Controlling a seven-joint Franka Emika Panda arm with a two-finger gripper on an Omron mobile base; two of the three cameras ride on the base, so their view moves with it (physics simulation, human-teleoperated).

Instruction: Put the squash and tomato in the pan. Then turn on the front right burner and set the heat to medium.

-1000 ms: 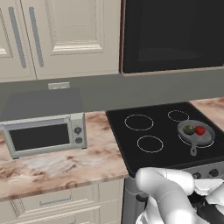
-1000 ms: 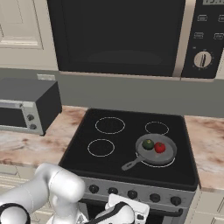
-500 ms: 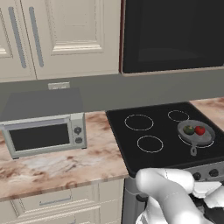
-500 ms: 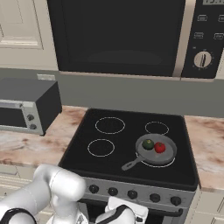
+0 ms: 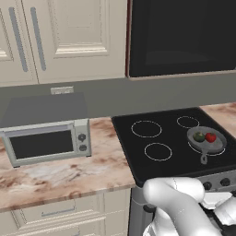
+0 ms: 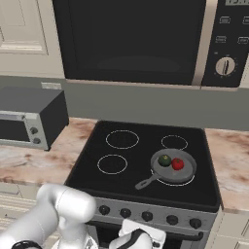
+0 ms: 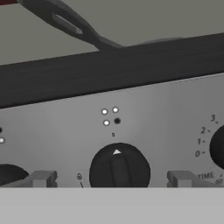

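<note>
The pan (image 6: 173,166) is sitting on the front right burner of the stove (image 6: 141,180), with the squash (image 6: 165,160) and tomato (image 6: 178,164) lying side by side inside it. The pincer (image 7: 112,179) is hanging wide open low before the stove's front panel, its tips flanking a dark knob (image 7: 119,168), with the pan's handle (image 7: 65,22) showing above it.

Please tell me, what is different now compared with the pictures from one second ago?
Almost nothing changed. The white hand low before the stove's knob panel shifted only slightly; nothing was taken hold of or let go. The squash and tomato lie in the pan as before, and the open gripper faces a black knob.
</note>
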